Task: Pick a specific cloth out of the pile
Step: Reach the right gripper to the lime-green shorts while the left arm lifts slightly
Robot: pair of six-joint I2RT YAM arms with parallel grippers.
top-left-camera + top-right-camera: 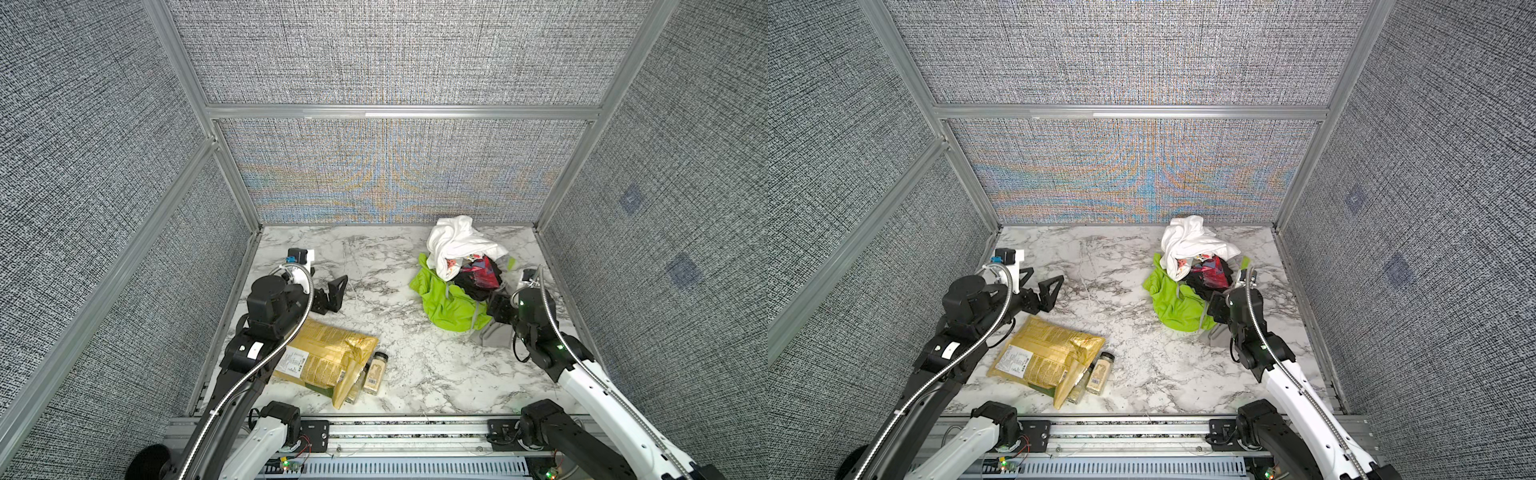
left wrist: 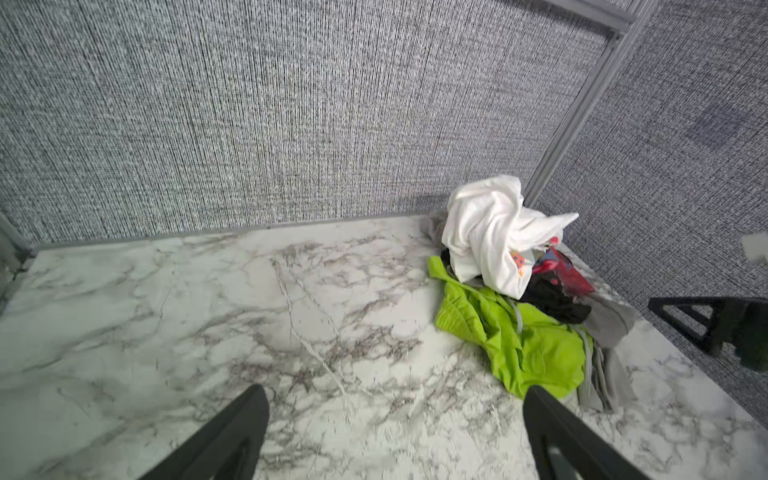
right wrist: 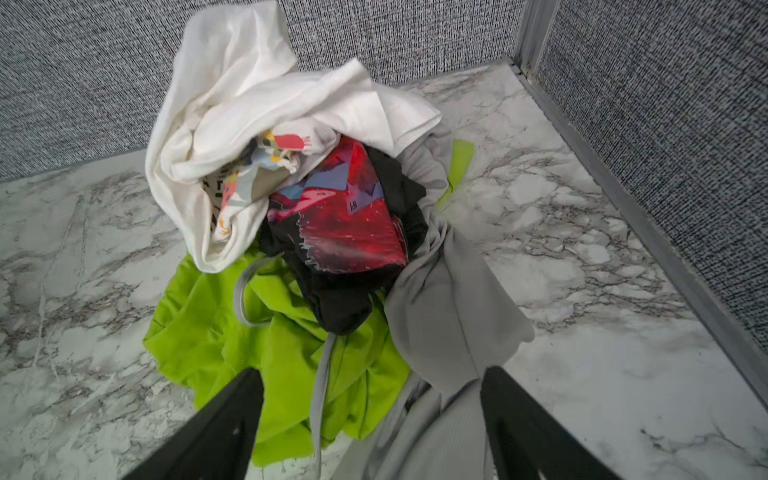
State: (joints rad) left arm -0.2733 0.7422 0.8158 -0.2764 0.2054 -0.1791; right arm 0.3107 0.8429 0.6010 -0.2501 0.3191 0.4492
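- At the front of the pile (image 1: 478,274), right pincer (image 3: 374,374) stands spread astride green cloth (image 3: 266,345) and grey garment (image 3: 449,307).
- Best to shift onto green alone before pinching.
- Left pincer (image 2: 395,395) hangs spread, empty.

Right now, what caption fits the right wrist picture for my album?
Open right claw poised over the lime-green cloth lying under a white shirt and black-and-red garment in the pile.

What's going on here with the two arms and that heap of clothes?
The right gripper sits low at the near edge of the pile, jaws open over the lime-green cloth and some grey fabric, nothing gripped yet. The left gripper hangs open above the marble table, away from the clothes.
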